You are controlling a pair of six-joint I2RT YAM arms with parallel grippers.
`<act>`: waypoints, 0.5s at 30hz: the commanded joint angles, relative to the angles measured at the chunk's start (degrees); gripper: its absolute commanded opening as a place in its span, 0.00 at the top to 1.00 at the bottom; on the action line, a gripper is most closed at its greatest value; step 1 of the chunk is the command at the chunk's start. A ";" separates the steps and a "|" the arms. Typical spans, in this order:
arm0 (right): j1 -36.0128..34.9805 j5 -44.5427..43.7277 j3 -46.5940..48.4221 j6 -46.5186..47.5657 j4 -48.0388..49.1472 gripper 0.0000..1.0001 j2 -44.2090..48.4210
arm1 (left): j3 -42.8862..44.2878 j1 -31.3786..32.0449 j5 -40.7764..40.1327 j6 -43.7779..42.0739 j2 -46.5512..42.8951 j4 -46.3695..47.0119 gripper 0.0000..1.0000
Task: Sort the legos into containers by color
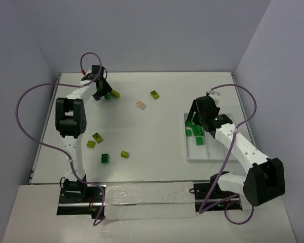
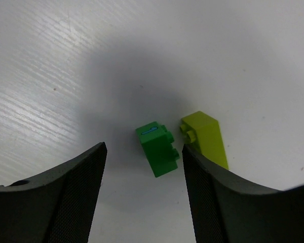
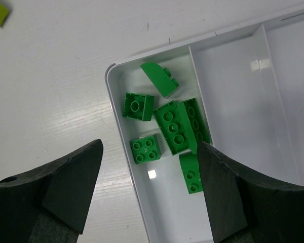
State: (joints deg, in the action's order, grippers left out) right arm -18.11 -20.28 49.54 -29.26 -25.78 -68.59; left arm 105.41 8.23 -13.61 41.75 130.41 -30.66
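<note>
Legos [image 3: 175, 126] are getting sorted, roughly midway by my read: a batch of dark green ones is sitting in the end compartment [image 3: 159, 212] of the white tray [image 1: 207, 156], with the neighbouring compartment [image 3: 233, 116] showing bare in the right wrist view. Others are lying loose on the table [image 1: 157, 131]: a peach one [image 1: 140, 105], a yellow-green one [image 1: 154, 94] near it, and four more bunching beside the left arm's middle. Left hand [image 1: 100, 93] is working the far-left corner, hanging low over a dark green lego [image 2: 158, 150], jaws standing apart and straddling it, nothing gripped; one finger is sitting just beside the brick, the other well clear. A yellow-green lego [image 2: 205, 137] is lying just beside the dark one, outside that near finger; touching or not, I cannot tell. Right hand [image 3: 149, 152] is hovering over the tray's green compartment, jaws wide, holding nothing. Step in hand, I'm judging: picking the dark green one. Next move is calling for squeezing that brick alone without dragging the neighbour, then carrying it across to the green compartment.
</note>
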 commanded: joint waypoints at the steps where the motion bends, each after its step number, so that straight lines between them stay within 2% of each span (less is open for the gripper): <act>1: 0.09 -0.18 2.76 0.51 0.47 0.18 -0.23 | -1.12 -0.05 0.13 0.06 -1.99 1.89 0.34; 8: 0.09 0.15 2.49 0.43 0.56 0.18 -0.32 | -1.35 -0.06 1.00 0.17 -0.95 1.83 0.41; 12: 0.02 0.69 2.18 0.16 0.69 0.18 -0.10 | -2.20 -0.04 0.37 -0.24 -1.55 2.24 0.51; 14: 0.09 0.77 2.09 0.08 0.73 0.18 0.08 | -2.27 -0.01 0.06 -0.77 -1.65 2.50 0.51; 15: 0.09 0.81 2.00 0.08 0.68 0.18 0.17 | -1.88 -0.02 -0.06 -1.18 -1.45 2.34 0.48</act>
State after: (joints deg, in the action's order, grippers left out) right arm -18.11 -19.50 49.54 -29.08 -25.78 -68.82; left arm 103.51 8.23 -13.22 41.55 130.41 -30.19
